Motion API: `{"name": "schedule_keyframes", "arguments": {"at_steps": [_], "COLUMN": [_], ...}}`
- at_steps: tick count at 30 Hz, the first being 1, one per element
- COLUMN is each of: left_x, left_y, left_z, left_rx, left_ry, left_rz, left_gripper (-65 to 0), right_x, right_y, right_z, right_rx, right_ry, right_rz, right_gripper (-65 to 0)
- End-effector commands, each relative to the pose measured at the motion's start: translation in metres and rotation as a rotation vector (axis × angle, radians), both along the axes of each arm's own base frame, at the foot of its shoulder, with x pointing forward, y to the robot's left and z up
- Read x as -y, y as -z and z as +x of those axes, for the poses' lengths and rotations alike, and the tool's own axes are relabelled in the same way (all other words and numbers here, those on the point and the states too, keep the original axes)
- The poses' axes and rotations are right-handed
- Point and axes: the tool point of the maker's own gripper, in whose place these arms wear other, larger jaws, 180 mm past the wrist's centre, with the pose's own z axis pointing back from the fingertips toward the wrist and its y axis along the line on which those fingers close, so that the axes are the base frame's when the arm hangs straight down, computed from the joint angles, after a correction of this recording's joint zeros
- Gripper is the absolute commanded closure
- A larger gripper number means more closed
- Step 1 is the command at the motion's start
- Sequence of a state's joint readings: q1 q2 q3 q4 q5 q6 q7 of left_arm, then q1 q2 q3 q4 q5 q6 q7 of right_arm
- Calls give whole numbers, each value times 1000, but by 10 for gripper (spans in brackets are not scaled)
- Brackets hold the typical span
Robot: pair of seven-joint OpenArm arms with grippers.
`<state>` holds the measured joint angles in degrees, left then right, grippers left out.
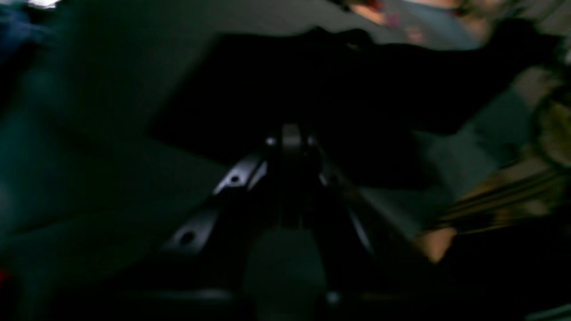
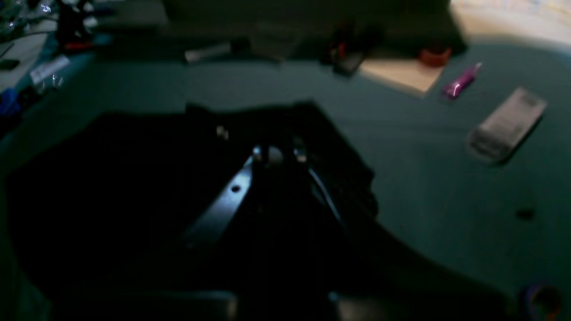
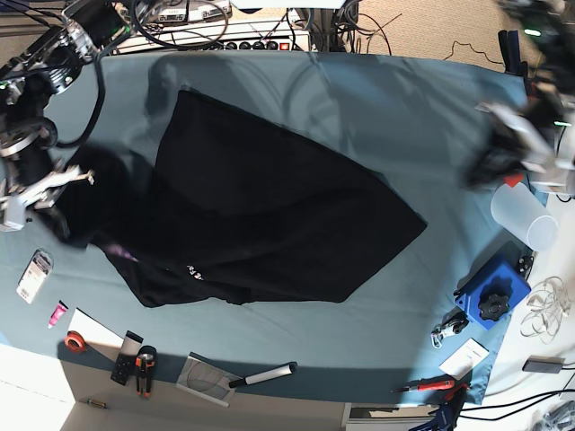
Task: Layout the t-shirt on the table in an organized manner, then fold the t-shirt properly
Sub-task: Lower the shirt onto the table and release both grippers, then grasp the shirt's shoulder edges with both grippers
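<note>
Right now the t-shirt lies spread across the middle and left of the table in the base view, a big black sheet rumpled along its near edge, with one corner reaching out toward the table's centre-right. A small patch of purple print shows at its lower left hem.

At the left of that view, the right pincer is held high with the shirt's bunched end raised in it. Its own camera shows the two fingers drawn together to a tip with black cloth all around them; it looks clamped on a fold of the t-shirt, though the picture is dark and blurred.

The left pincer sits well apart from the shirt, at the right edge of the table, smeared by motion blur in the base view. Its wrist camera shows its fingers closed tip to tip with nothing visible between them, and the black t-shirt lying beyond.

Along the table's near edge lie a roll of orange tape, a pink tube, a white marker and a red-handled tool. A blue block and a clear plastic cup stand at the right.
</note>
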<state>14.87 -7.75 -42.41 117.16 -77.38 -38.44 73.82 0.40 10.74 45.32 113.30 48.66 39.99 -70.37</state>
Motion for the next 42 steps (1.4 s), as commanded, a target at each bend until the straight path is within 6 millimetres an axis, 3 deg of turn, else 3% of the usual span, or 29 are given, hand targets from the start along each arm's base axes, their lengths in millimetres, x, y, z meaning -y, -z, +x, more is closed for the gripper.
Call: {"name": "schedule_keyframes", "arguments": {"at_steps": [1,7,12,17,21,24,32,39,42], "left_x": [9,67,103,129,151,163,174,164,159], "left_y": [-11,9,44,77,88,94,118,162,166], "left_z": [2,6,11,-4,-19,-25,-3,25,32], "left_rx": [43,-3,-8,43,203,364,534,541,535], "left_ry": [16,113,186,368,505,571,519,522,491], "left_rz": [-33,-29,217,515,697,840,1090,1266,1283], "left_gripper": [0,0,0,-10,-234,-251,-251,-251,-227], "right_x": [2,10,15,29,36,36,37,37,37], "right_y": [-12,5,5,3,-1,-1,-1,-1,-1], "right_z": [3,3,2,2,1,1,1,1,1], "right_rx": [46,-3,-13,-28,-34,-35,-35,-35,-34], "right_ry": [-2,20,33,65,72,73,73,74,73], "right_rz": [-3,11,-14,-76,-110,-112,-113,-113,-113], "right_gripper": [0,0,0,0,0,0,0,0,0]}}
